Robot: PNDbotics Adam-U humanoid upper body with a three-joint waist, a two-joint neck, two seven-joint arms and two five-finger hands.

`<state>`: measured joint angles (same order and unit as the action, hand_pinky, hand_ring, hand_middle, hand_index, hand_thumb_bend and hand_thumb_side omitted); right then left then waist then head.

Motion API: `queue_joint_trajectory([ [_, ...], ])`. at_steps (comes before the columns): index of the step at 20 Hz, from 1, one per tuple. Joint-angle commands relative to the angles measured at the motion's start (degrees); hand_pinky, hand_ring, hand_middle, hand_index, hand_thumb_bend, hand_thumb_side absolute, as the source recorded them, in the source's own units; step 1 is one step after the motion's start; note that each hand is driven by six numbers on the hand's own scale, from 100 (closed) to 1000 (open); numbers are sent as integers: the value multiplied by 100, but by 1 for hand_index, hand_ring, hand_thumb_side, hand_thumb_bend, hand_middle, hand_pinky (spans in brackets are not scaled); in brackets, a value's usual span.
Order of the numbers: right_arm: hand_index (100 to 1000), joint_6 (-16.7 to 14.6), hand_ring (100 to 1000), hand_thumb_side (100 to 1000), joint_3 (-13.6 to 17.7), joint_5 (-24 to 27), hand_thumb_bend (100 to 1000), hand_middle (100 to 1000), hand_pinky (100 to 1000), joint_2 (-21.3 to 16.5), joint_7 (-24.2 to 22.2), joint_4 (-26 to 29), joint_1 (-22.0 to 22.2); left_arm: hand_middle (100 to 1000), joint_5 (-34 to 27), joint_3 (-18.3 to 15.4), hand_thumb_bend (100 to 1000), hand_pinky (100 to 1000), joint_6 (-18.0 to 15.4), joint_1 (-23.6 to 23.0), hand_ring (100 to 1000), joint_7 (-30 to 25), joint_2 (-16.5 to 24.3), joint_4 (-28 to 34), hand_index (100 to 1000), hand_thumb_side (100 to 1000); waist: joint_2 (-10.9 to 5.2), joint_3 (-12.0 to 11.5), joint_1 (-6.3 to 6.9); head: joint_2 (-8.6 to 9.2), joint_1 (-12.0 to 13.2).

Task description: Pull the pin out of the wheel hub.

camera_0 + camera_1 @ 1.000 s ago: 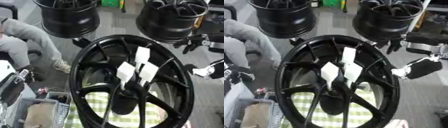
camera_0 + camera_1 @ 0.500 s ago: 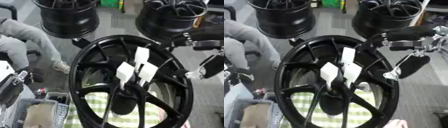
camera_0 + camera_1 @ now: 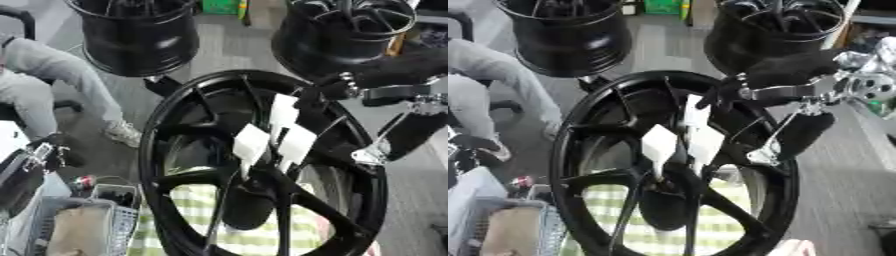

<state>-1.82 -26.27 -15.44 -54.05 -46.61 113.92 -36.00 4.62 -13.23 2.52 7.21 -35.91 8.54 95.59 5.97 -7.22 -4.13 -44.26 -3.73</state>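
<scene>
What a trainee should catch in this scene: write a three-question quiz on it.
1. True or false: the hand at the wheel hub reaches in from the view's left.
2. How many white tabs stand near the hub's centre? A one, B three, C five.
3. Fill in: the cloth showing between the lower spokes is green and white, ___ in pattern.

Key: 1 false, it is the right hand, reaching in from the right. 2 B. 3 checked.
</scene>
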Motion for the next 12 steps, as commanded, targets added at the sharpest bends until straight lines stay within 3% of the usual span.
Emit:
queue_joint_trajectory([
  [1,1000,55,815,366,-23,15,214,922,828,5,-96,68,-144,641,21,30,100,706,-2,73,614,-34,109,77,704,832,-59,-15,14,15,-31],
  [12,1000,325,876,383,-151,-198,219,930,856,194,-254,68,-159,641,19,29,100,706,-6,86,614,-38,101,85,704,832,-26,-44,24,15,-21],
])
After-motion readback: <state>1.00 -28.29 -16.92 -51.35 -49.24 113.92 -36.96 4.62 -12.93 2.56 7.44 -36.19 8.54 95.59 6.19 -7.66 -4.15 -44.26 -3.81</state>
